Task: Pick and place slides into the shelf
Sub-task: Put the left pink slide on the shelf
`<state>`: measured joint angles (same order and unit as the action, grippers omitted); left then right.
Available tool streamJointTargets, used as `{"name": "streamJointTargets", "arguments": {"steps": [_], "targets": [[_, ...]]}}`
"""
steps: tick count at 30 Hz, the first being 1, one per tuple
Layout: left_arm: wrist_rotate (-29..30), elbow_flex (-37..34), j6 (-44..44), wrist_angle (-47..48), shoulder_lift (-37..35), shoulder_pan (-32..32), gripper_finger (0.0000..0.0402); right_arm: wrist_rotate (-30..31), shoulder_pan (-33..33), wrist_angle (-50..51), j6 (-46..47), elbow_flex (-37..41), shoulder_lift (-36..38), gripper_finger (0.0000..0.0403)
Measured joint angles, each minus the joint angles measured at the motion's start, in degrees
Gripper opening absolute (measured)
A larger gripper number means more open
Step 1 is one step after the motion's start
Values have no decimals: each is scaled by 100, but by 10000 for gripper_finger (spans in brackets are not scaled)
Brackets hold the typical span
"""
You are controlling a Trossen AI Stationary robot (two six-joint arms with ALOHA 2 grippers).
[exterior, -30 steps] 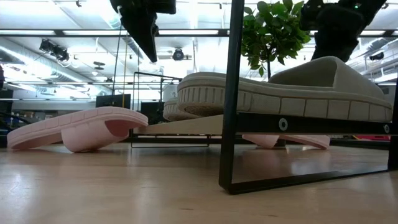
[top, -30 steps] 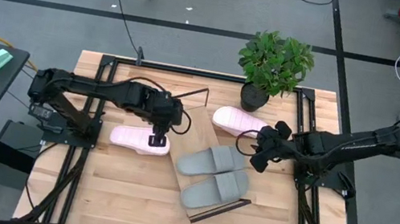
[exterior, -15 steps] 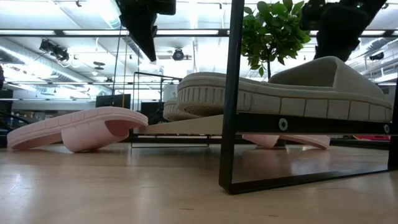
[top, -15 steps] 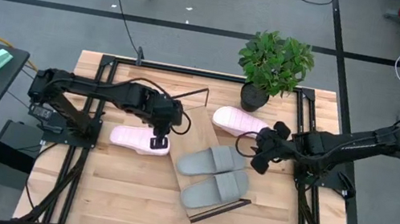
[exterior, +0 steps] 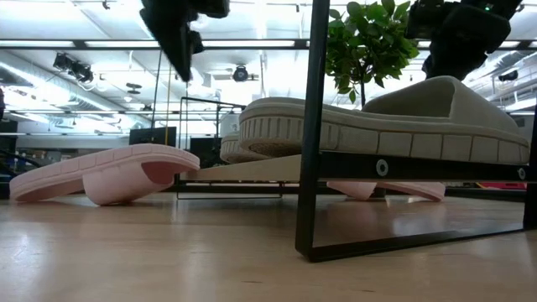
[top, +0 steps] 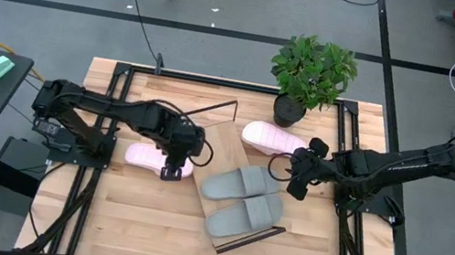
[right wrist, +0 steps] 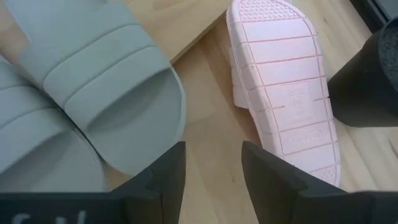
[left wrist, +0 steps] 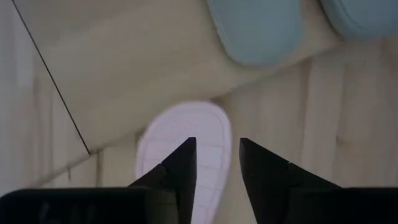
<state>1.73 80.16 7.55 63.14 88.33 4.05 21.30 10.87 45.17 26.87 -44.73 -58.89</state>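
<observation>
Two grey-green slides lie side by side on the light-wood shelf, strap up. One pink slide lies on the table left of the shelf; in the low view it rests sole up on its strap and one end. The other pink slide lies sole up by the plant pot, ridged sole showing. My left gripper hangs open above the left pink slide's end, clear of it. My right gripper is open above the table, between the nearer grey-green slide and the far pink one.
A potted plant stands at the table's far edge, its black pot beside the far pink slide. Thin dark wire frames stand at the shelf's two short ends; one upright fills the low view. Bare tabletop lies toward the near edge.
My left gripper has moved a little toward the table's near-left, coming over the end of the left pink slide, opening wider. The slides and shelf have stayed where they were.
</observation>
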Motion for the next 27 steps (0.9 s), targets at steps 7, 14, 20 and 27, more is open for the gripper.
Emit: {"name": "streamJointTargets", "arguments": {"steps": [7, 14, 20, 27], "targets": [[2, 2, 597, 199, 45, 277, 182, 0, 0, 2, -99, 0, 0, 162], [231, 0, 728, 319, 149, 585, 242, 0, 0, -1, -287, 0, 0, 162], [762, 1, 949, 501, 456, 867, 271, 4, 0, 0, -303, 0, 4, 162], [1210, 2, 1401, 523, 867, 1068, 281, 2, 0, -11, -296, -2, 2, 162]]}}
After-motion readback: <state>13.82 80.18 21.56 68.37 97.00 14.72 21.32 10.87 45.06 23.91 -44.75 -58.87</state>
